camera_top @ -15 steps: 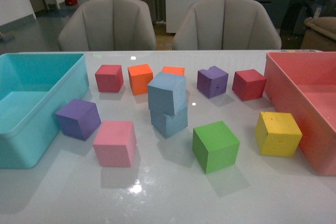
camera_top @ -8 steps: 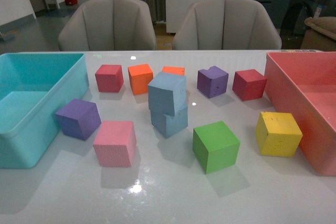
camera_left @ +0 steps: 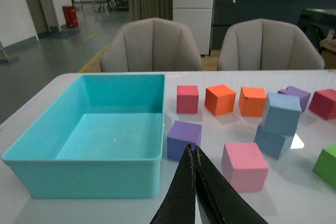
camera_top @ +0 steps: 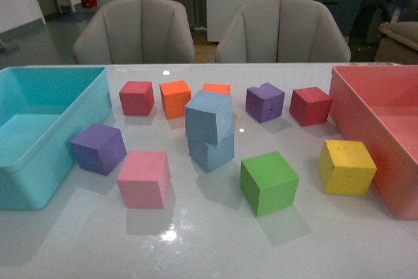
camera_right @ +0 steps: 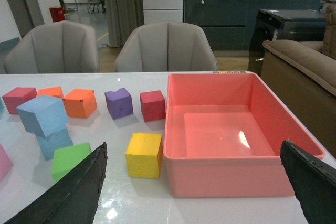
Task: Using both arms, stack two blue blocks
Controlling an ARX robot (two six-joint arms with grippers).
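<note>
Nothing has shifted over the last second: your upper dusty-blue foam cube [camera_top: 208, 116] still sits skewed atop the lower blue foam cube [camera_top: 211, 150] mid-table, left gripper [camera_left: 192, 153] fingers pressed together, right gripper [camera_right: 194, 169] spread wide and empty, so the stack looks done.

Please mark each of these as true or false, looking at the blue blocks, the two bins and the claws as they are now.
1. One blue block sits on top of the other blue block. True.
2. The upper block lies square with the lower one. False: it is twisted and overhangs it.
3. The left claw is shut on a block. False: its fingers are closed together with nothing between them.
4. The right claw is open. True: its fingers stand wide apart.
5. The pink bin holds the yellow cube. False: the cube stands on the table beside it.
</note>
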